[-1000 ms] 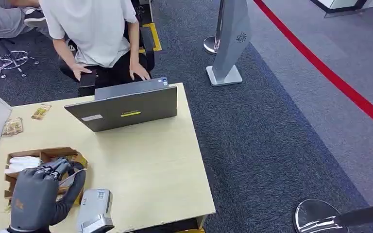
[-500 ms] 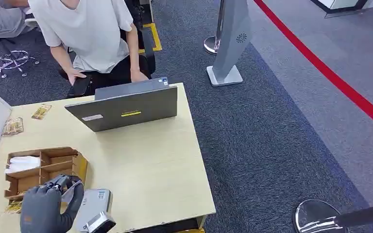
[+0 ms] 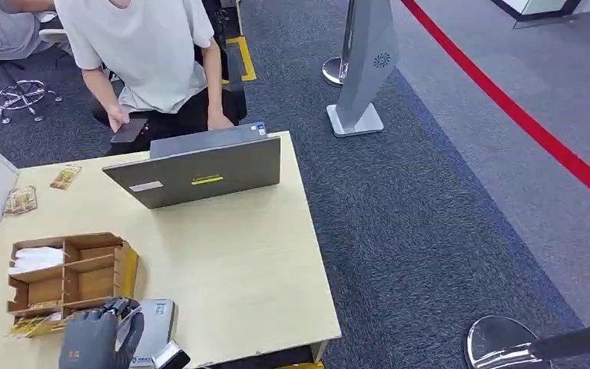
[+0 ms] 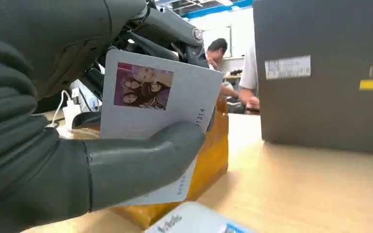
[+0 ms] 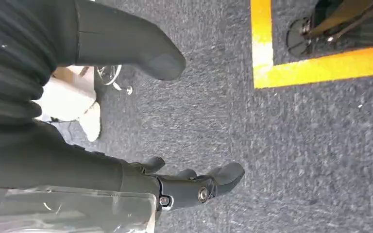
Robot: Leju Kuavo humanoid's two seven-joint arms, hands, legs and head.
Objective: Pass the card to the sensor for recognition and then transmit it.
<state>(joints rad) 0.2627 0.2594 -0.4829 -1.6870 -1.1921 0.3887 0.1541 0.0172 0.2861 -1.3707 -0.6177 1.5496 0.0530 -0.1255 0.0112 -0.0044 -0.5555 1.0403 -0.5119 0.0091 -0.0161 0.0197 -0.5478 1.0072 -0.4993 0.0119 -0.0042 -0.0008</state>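
Left wrist view puts the card (image 4: pixel 160 121) right up close: a pale grey card with a small photo in one corner and a line of printed characters along one edge, pinched by the left hand (image 4: pixel 53 145), the thick thumb (image 4: pixel 141 162) pressing across its face and the darker fingers (image 4: pixel 170 29) behind it. Just behind the card stands the yellow-brown wall of a cardboard box (image 4: pixel 213 150), and just beneath it is the rounded white top of the sensor (image 4: pixel 194 223).

From the head view, the left hand (image 3: pixel 96 342) is low at the near edge of the table (image 3: pixel 238 261), its fingers over the near end of the silver-grey sensor (image 3: pixel 154 330). The cardboard box (image 3: pixel 69 277), split into compartments, sits just beyond the hand; one far compartment holds something white. Two small snack packets (image 3: pixel 42 188) lie near the table's far left side. A grey laptop (image 3: pixel 200 169) stands open at the far edge, its lid's back toward the robot. Behind it a person (image 3: pixel 142 54) in a pale shirt sits, holding a dark phone (image 3: pixel 128 131).

The right hand (image 5: pixel 141 121) hangs over dark grey carpet (image 5: pixel 272 145) beside a yellow floor line (image 5: pixel 296 63), holding nothing, thumb and fingers apart.
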